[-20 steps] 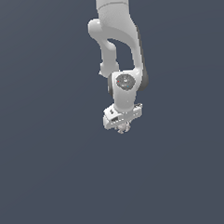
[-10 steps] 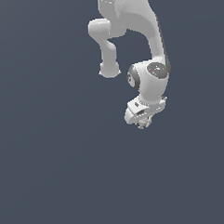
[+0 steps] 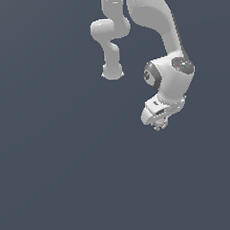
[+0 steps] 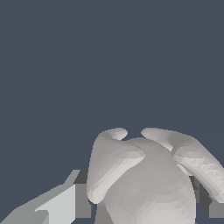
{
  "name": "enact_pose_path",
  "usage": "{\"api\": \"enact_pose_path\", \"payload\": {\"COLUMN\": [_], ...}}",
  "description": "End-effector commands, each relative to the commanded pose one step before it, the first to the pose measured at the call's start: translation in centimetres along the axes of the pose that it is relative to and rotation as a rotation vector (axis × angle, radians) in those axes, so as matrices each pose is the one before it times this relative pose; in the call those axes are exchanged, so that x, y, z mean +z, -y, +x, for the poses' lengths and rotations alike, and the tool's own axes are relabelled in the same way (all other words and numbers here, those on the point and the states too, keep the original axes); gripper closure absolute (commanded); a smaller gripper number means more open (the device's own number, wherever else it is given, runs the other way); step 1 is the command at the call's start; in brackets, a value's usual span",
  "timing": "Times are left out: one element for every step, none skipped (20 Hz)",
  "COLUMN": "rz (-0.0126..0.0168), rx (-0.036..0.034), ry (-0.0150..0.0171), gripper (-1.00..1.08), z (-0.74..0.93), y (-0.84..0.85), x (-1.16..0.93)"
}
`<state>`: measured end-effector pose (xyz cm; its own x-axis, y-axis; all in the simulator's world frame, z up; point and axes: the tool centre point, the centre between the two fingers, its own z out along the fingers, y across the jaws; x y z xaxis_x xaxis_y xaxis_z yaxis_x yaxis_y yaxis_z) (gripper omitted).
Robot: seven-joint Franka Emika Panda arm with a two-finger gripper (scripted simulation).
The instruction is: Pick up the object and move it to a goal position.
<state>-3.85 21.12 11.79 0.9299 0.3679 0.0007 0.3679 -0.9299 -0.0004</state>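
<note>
I pinch the knobbly pale ball (image 4: 148, 179) between my gripper (image 3: 160, 125) fingers (image 4: 65, 203), on the exterior view's right, so it cannot slip while carried.

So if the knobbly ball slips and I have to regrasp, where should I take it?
The ball sits between the end effector fingers now. It is roundish with rounded lobes, so probably pinch across its widest middle, coming along the current approach, pads on the smoother flanks rather than the lobe tips.
</note>
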Motion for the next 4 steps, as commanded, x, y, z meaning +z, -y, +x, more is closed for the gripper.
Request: {"api": "enact_pose_path", "payload": {"rz": [-0.00019,0.0,0.0,0.0], "rx": [0.00222,0.0,0.0,0.0], "ry": [0.00067,0.0,0.0,0.0], "gripper": [1.08,1.08,1.08,1.08], "z": [0.111,-0.038,-0.038,-0.014], "y": [0.018,-0.144,-0.118,-0.041], "x": [-0.042,0.062,0.051,0.018]}}
